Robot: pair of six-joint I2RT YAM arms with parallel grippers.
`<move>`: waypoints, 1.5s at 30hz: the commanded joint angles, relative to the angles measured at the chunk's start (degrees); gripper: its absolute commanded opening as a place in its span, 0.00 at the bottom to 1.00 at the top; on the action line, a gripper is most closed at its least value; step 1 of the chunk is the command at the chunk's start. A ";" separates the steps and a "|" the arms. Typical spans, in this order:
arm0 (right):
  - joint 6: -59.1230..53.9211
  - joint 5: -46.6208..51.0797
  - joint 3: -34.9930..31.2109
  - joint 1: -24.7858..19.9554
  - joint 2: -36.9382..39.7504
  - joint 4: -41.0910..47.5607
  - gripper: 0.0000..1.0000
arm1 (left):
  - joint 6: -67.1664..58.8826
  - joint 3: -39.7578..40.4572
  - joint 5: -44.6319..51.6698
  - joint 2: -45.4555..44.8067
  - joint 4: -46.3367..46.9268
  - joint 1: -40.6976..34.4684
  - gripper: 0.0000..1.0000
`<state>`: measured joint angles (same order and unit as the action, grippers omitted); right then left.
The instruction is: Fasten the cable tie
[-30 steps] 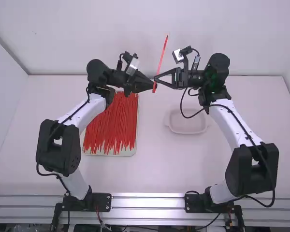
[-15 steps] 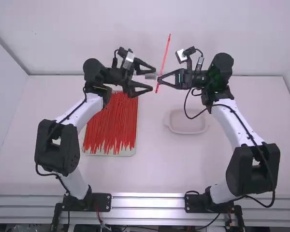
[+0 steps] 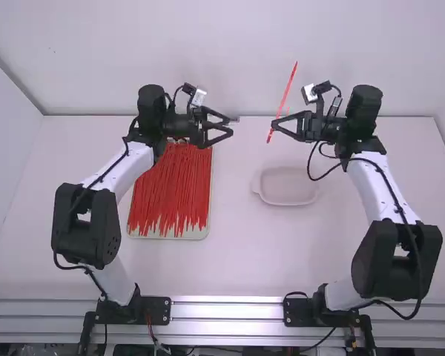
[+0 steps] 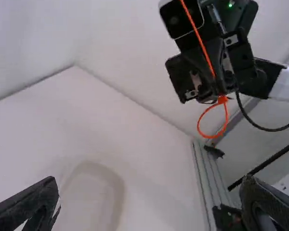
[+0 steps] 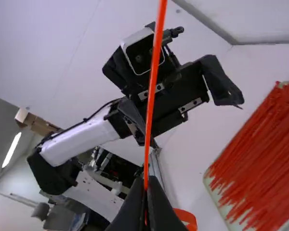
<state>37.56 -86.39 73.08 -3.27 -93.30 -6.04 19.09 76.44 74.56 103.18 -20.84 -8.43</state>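
From above, my right claw (image 3: 274,127) is clenched on the cable tie (image 3: 285,95), in the air beyond the white dish (image 3: 261,194), so the loop hangs free. My left claw (image 3: 228,126) is released, well apart from the dish, past the back right corner of the tray of spare ties (image 3: 170,193).

My left wrist camera shows the loop (image 4: 213,119) closed, above the dish (image 4: 89,164).

My right wrist camera shows the tail (image 5: 154,72) pinched between my fingers (image 5: 135,207). I judge the tie fastened.
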 commanded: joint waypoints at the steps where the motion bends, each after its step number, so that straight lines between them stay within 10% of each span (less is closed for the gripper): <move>1: -14.43 2.80 1.07 -1.01 0.81 6.93 0.00 | -6.10 0.00 -0.48 0.00 3.32 -0.24 0.99; 18: -37.35 56.22 1.07 3.89 0.81 44.13 0.00 | -17.66 -0.02 2.51 0.00 25.75 -0.15 0.99; 45: -31.34 67.21 -19.43 5.57 0.79 26.69 0.00 | -26.03 0.00 -0.11 0.00 40.09 2.01 0.99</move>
<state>5.87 -19.20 54.11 1.89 -93.32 21.17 -6.04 76.44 73.63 103.18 18.92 -6.15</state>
